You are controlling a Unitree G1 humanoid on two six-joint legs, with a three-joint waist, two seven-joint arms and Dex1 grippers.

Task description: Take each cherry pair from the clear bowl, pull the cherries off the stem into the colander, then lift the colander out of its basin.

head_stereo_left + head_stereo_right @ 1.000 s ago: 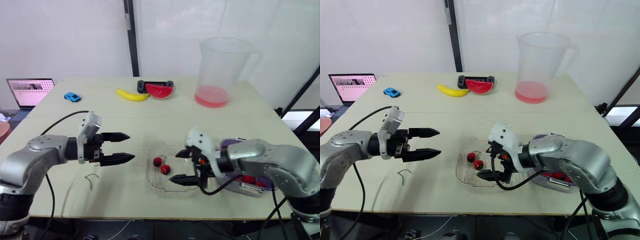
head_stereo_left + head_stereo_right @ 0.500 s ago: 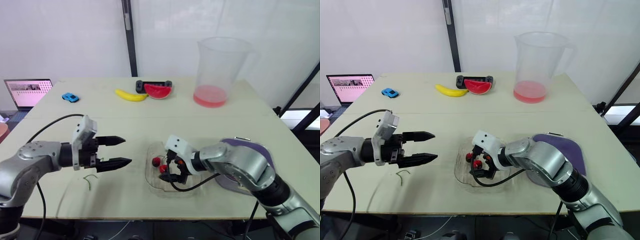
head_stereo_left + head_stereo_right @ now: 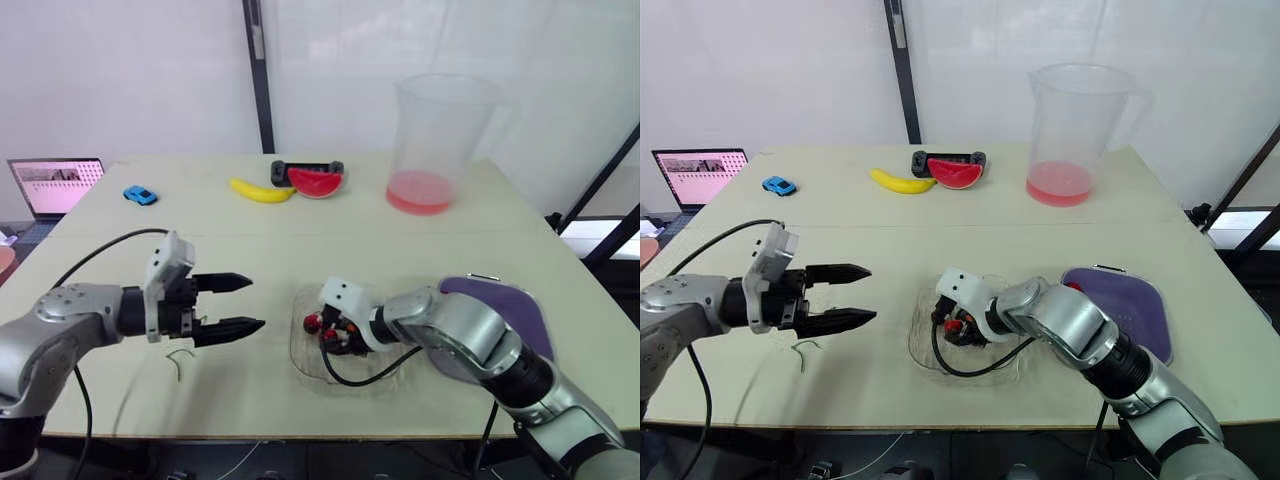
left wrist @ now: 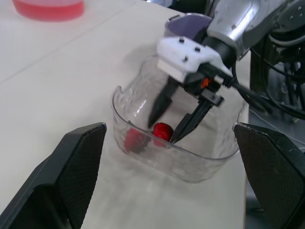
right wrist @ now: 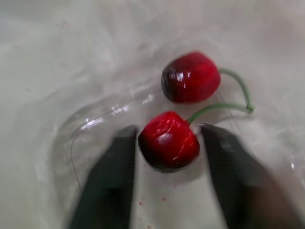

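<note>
At the front middle of the tabletop (image 3: 300, 240) we list the clear bowl (image 4: 200, 164), with one cherry pair (image 5: 189, 78) on its floor, both fruits joined to a green stem.

Right claw (image 3: 330, 338): lowered into the bowl, fingers apart, one on either side of the nearer cherry (image 5: 169, 140). We cannot tell whether they touch it; nothing is clamped.

Left claw (image 3: 256, 303): fingers apart and empty, hovering above the tabletop near the bowl on the robot's left, pointed toward it.

Colander (image 3: 1120, 305): purple, just beside the bowl on the robot's right, sitting low. We cannot make out its basin or its contents.

Bare stem (image 3: 180, 358): lying loose on the tabletop under the left arm.

Progress, as we judge it: the loose stem suggests at least one pair is already stripped. This pair is the only one we see in the bowl, and it is not yet gripped. Gripping, pulling apart, dropping both cherries and lifting the colander all remain.

Also present at the far side: jug (image 3: 440, 140), banana (image 3: 262, 190).
</note>
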